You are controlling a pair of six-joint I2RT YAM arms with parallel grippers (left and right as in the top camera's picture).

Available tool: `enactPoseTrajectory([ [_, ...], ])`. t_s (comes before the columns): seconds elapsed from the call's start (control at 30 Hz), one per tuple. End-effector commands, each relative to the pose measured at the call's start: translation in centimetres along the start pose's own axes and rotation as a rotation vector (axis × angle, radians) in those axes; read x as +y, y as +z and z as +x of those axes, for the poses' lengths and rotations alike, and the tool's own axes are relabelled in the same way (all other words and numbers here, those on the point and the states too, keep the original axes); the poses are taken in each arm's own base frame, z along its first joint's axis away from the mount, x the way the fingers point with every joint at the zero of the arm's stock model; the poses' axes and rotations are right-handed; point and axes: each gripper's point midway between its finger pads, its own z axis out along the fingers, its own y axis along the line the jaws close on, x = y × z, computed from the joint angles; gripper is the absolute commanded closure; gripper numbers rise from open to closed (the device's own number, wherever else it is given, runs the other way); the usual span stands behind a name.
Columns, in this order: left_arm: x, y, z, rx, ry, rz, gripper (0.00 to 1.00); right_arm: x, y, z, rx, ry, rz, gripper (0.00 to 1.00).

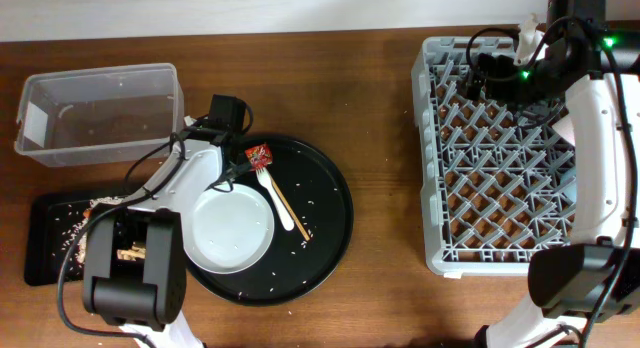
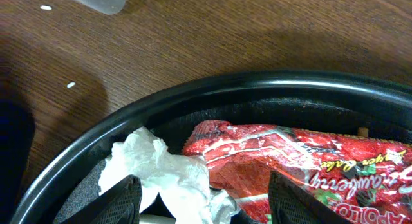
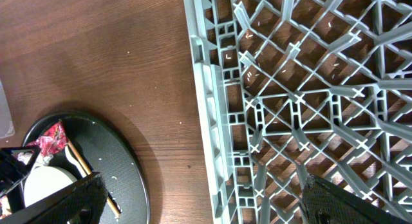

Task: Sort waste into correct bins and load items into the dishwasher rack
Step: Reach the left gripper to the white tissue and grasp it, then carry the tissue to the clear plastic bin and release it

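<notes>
The left gripper (image 2: 205, 199) is reaching down over the back-left rim of a large round black tray (image 2: 193, 95), which is sitting near the middle of the desk. Its two dark fingers (image 2: 119, 199) are standing apart, straddling a crumpled white tissue (image 2: 161, 169) and one end of a red shiny snack wrapper (image 2: 283, 153). Both are lying inside the tray close against the rim, the tissue touching the wrapper. The tissue is brushing one finger, but whether the pincer is actually pressing on either piece I cannot tell.

A pale grey-white round plate (image 1: 232, 228) is lying in the left half of that tray. A white plastic fork (image 1: 264, 174) and thin wooden chopsticks (image 1: 303, 229) are lying slantwise just beside its right edge, and white rice grains (image 1: 318, 196) are lying scattered on the tray floor.

A clear plastic rectangular tub with a white label (image 1: 95, 113) is standing at the desk's back-left corner. A flat black rectangular tray (image 1: 45, 243) is lying toward the front-left edge, partly hidden under the left arm, with pale rice bits on it.

A large grey plastic lattice crate (image 1: 500, 188) is occupying the desk's right end. The right gripper (image 3: 206, 205) is hanging over its back-left part – pincer released, fingers spread wide, nothing between them.
</notes>
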Motion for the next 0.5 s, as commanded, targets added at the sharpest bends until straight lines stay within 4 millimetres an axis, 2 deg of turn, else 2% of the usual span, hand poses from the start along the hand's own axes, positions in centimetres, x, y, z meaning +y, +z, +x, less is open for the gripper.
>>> enactPoseTrajectory([
  [0.0, 0.58, 0.27, -0.19, -0.008, -0.023, -0.031, 0.38, -0.20, -0.30, -0.26, -0.013, 0.002, 0.011, 0.01],
  [0.2, 1.05, 0.24, 0.73, 0.028, -0.079, -0.051, 0.39, -0.20, -0.29, -0.25, -0.013, 0.002, 0.011, 0.01],
  [0.33, 1.28, 0.26, 0.67, 0.023, -0.078, -0.063, 0.40, -0.20, -0.29, -0.25, -0.013, 0.002, 0.011, 0.01],
  [0.4, 1.32, 0.32, 0.58, 0.018, -0.078, -0.067, 0.47, -0.19, -0.30, -0.26, -0.013, 0.002, 0.011, 0.01],
  [0.47, 1.32, 0.70, 0.73, 0.023, -0.076, -0.072, 0.48, -0.20, -0.29, -0.25, -0.013, 0.002, 0.011, 0.01],
])
